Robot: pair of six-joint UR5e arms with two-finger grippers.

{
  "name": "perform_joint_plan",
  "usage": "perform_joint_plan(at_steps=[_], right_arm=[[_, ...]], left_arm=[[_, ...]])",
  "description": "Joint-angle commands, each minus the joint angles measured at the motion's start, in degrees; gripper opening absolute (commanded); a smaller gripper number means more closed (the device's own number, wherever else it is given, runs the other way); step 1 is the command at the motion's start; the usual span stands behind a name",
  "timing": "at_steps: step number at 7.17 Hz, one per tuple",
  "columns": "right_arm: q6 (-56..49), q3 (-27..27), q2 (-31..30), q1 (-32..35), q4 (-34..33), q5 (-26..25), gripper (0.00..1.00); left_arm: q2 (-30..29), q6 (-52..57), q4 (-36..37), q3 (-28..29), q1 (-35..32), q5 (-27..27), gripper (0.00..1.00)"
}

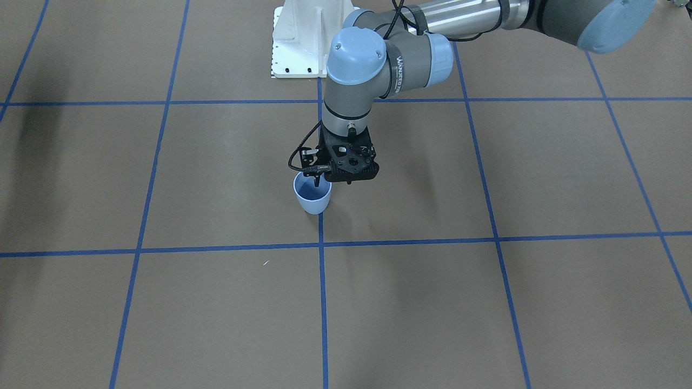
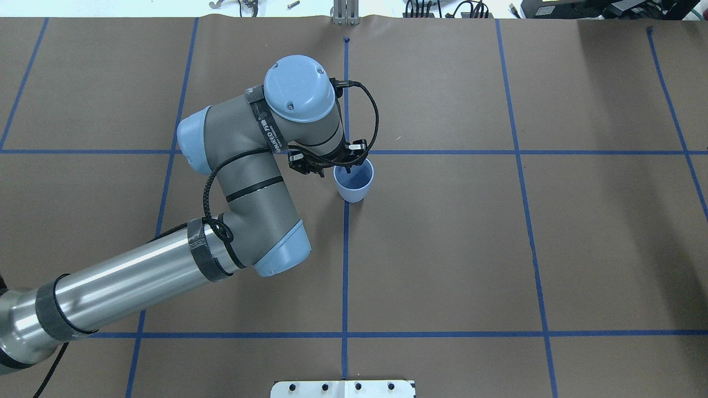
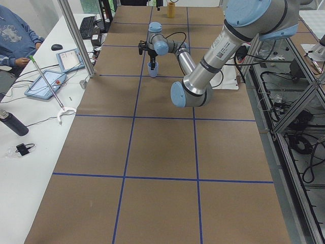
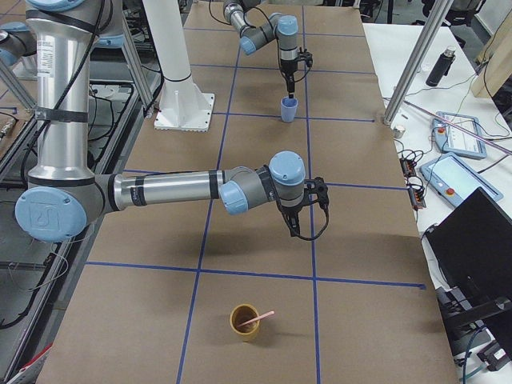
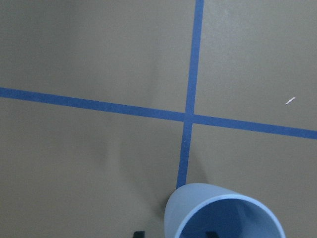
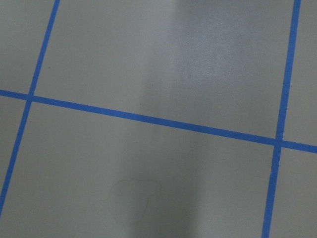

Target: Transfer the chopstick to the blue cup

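Hovering mid-frame, your left gripper [image 1: 320, 181] sits spread, empty, at the blue cup [image 1: 313, 202] rim. Sideways drift could tip it.

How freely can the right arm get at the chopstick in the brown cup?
Probably yes. The right gripper hangs over the table, and nothing lies between it and the brown cup, where the chopstick leans out over the rim. I cannot tell whether the gripper is open.
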Motion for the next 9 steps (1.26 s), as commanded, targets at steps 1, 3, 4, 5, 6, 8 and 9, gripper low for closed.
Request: perform_joint_plan(at_steps=[1, 3, 4, 5, 6, 8, 9], right_arm=[[0.0, 0.1, -1.7, 0.4, 0.0, -0.1, 1.0], [-2.6, -0.9, -7.1, 9.6, -0.6, -2.6, 0.95], [-11.6, -2.8, -8.3, 14.2, -1.7, -4.1, 0.93], [-19.4, -5.3, -7.9, 18.1, -4.7, -5.4, 0.91], [-21.8, -5.9, -7.9, 20.0, -4.8, -8.7, 0.9], [-21.5, -9.2, -7.9, 20.3, -3.4, -10.7, 0.92], [-21.4, -11.5, -7.0, 20.3, -3.4, -10.6, 0.91]], left_arm=[[4.9, 3.4, 5.7, -10.4, -3.1, -2.9, 0.98], [10.0, 3.5, 6.2, -15.5, -4.2, -3.1, 0.98], [10.0, 3.5, 6.3, -15.5, -4.4, -3.1, 0.98], [10.2, 3.5, 6.4, -15.5, -5.1, -3.1, 0.98], [10.6, 3.5, 6.3, -15.1, -5.0, -3.1, 0.98], [10.9, 3.5, 6.1, -14.6, -4.9, -3.0, 0.98], [10.8, 3.5, 6.2, -14.6, -4.9, -3.0, 0.98]])
